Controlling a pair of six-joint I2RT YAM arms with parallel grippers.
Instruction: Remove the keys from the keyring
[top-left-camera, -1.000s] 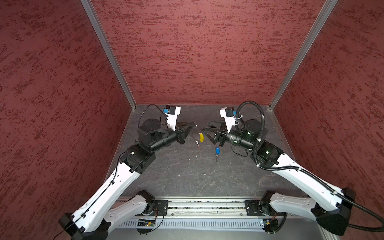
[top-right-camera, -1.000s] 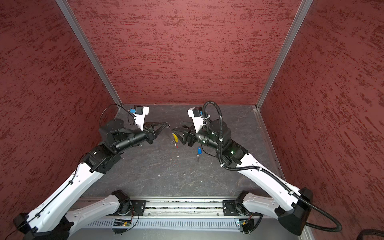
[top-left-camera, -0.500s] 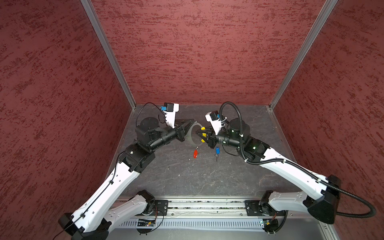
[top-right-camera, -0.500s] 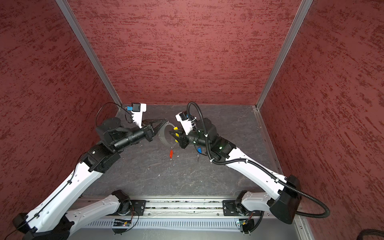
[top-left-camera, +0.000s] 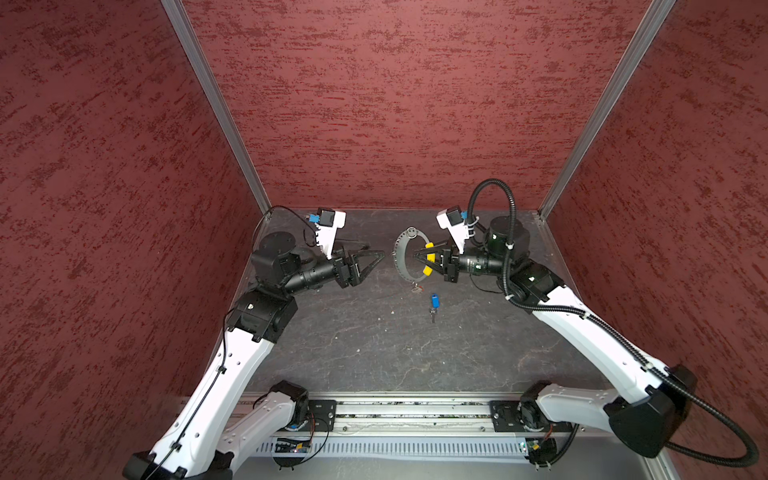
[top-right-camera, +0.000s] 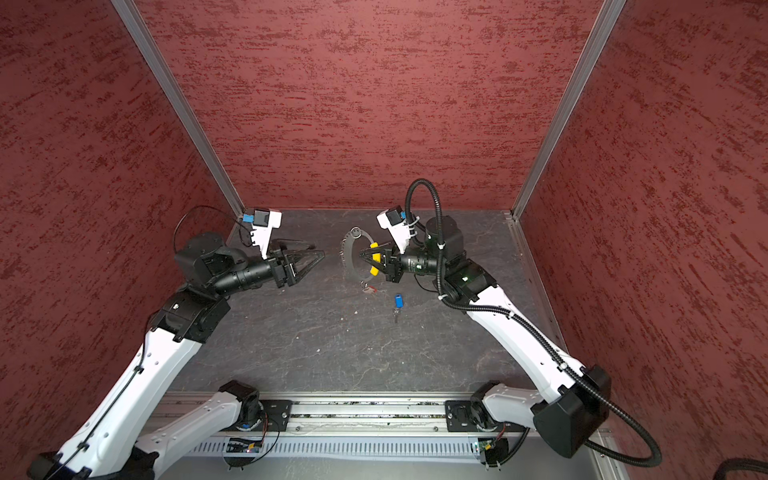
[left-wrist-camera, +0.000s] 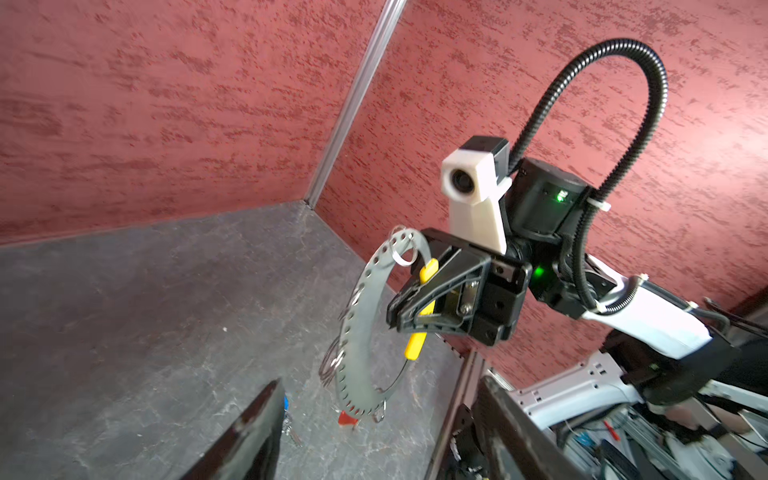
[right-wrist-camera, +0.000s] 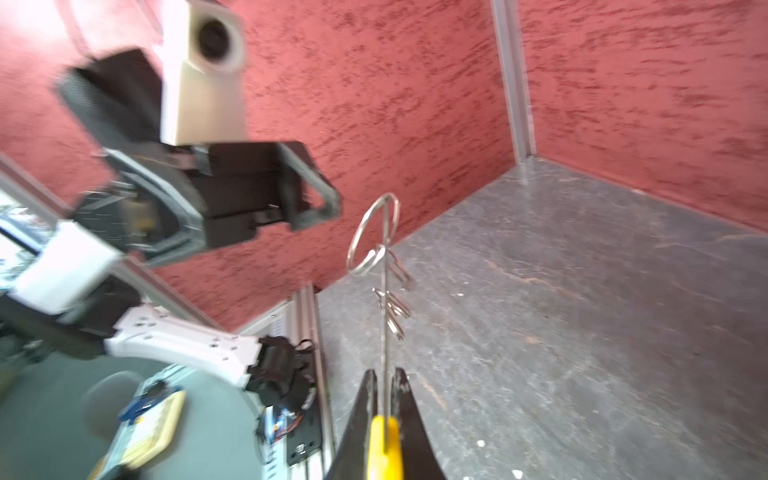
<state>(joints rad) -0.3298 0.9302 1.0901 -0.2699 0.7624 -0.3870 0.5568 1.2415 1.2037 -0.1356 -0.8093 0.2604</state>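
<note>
You have the blue key off; the red key looks still on the keyring, so 1 is left. Your right gripper pinches the ring; your left gripper gapes wide, empty.

A free gap is seen between the left hand and the keyring held aloft; passage over the near worktop is not obstructed by the blue key.

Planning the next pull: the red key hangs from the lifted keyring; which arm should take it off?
Probably left. The left tool is open and faces the keyring; the right tool is clamped on its yellow sleeve, holding it up with the red key dangling.
</note>
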